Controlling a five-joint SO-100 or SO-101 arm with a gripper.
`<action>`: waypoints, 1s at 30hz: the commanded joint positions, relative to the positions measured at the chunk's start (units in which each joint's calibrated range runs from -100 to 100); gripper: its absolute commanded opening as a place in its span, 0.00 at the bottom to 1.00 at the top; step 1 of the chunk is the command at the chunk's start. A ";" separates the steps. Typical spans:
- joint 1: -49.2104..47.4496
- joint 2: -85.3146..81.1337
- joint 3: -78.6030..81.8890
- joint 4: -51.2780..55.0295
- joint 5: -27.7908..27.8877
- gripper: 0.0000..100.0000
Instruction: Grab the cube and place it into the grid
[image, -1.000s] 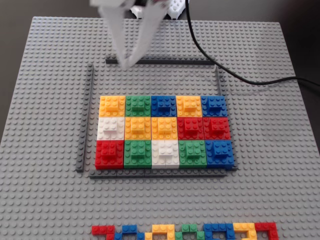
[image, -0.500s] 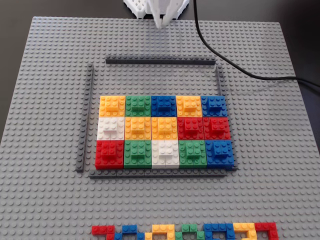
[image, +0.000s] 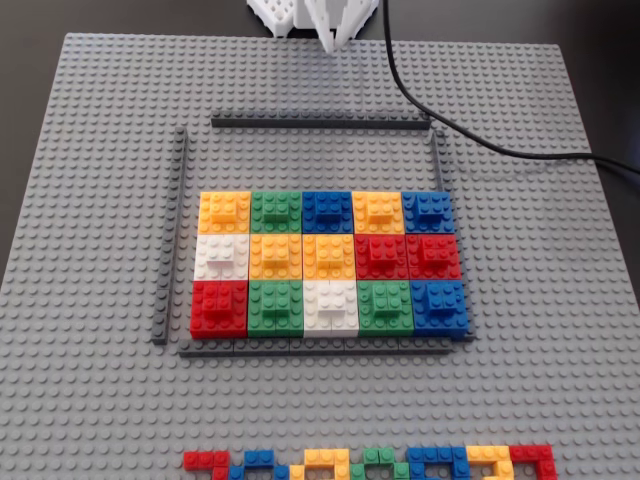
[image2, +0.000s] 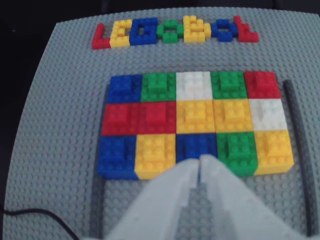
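The grid (image: 326, 300) is three rows of five coloured cubes inside thin dark grey strips (image: 320, 123). Several yellow-orange cubes sit in it, for example at the back left (image: 224, 212) and in the middle row (image: 328, 255); I cannot tell which one is the task's cube. My white gripper (image: 335, 40) hangs at the baseplate's far edge, well behind the grid. In the wrist view the gripper (image2: 199, 161) is shut with nothing between its fingers, and its tips overlap the near blue cube (image2: 192, 145) of the grid (image2: 197, 117).
A black cable (image: 450, 130) runs from the arm across the back right of the grey baseplate (image: 90, 400). A single line of flat coloured bricks (image: 370, 462) lies along the front edge and shows at the top in the wrist view (image2: 175, 31).
The gripper has pulled back from above the rear grey strip to the baseplate's far edge and shifted right. Over the last half second it barely moved. The cubes are unchanged.
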 joint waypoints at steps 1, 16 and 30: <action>0.50 -4.65 4.52 -3.15 0.10 0.00; 1.60 -5.34 22.55 -12.53 0.39 0.00; 1.75 -5.43 27.62 -11.07 3.42 0.00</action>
